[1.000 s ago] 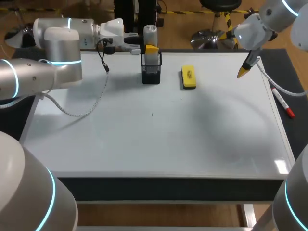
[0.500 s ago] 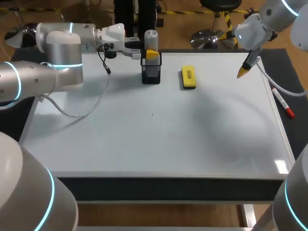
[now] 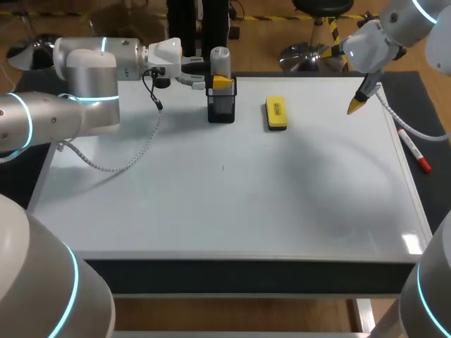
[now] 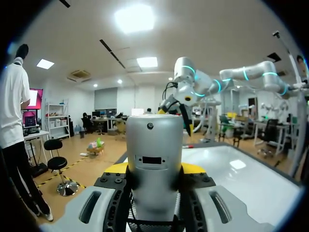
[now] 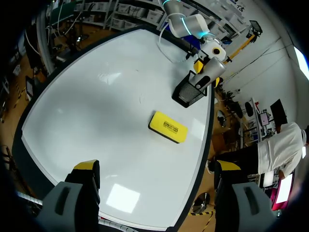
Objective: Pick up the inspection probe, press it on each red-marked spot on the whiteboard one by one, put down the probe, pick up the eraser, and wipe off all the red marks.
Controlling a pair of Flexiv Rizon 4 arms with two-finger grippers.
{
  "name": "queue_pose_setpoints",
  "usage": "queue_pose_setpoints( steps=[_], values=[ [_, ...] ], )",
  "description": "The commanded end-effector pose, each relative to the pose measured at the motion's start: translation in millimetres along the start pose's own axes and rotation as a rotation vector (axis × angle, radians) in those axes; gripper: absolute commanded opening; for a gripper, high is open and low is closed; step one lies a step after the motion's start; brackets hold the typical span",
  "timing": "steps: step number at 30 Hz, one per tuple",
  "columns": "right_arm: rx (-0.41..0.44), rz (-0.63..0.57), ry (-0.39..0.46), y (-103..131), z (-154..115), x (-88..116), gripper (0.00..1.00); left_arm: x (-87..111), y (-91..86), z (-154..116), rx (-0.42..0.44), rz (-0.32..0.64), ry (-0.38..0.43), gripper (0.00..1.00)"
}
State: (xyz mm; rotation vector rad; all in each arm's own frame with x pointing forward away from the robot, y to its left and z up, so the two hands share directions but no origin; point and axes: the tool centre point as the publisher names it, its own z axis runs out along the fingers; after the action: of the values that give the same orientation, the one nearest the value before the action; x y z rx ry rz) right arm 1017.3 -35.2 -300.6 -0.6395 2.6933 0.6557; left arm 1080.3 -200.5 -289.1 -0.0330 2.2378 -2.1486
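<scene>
The grey cylindrical probe (image 3: 220,58) stands upright in the black mesh holder (image 3: 221,107) at the far edge of the whiteboard (image 3: 232,204). My left gripper (image 3: 221,80) is shut on the probe (image 4: 153,154), one yellow tip on either side, with the holder's mesh (image 4: 153,224) just under it. The yellow eraser (image 3: 276,113) lies flat to the right of the holder. My right gripper (image 3: 356,105) hangs open above the far right corner of the board; in its own view the eraser (image 5: 168,127) lies ahead of the open gripper (image 5: 157,166). I see no red marks on the board.
A red-capped marker pen (image 3: 416,155) lies on the dark mat beside the board's right edge. A white cable (image 3: 120,163) from my left arm droops over the far left part of the board. A tiny dark speck (image 3: 223,167) sits near the middle.
My left gripper has sunk a little with the probe, further into the black holder. The right arm and the eraser have not moved.
</scene>
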Motion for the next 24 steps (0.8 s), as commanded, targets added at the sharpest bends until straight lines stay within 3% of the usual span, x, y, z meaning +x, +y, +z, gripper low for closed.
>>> queue_pose_setpoints(
  steps=[1,14,24],
  values=[
    [0.002,-0.001,0.004,0,-1,0,1.00,-3.7,-0.2,-1,0.003,0.003,0.018,1.00],
    [0.002,-0.001,0.004,0,-1,0,1.00,-2.2,-13.8,-11,-0.010,0.059,0.021,1.00],
    [0.002,-0.001,0.004,0,-1,0,1.00,1.2,-15.6,-42,-0.121,0.187,-0.033,1.00]
  ],
)
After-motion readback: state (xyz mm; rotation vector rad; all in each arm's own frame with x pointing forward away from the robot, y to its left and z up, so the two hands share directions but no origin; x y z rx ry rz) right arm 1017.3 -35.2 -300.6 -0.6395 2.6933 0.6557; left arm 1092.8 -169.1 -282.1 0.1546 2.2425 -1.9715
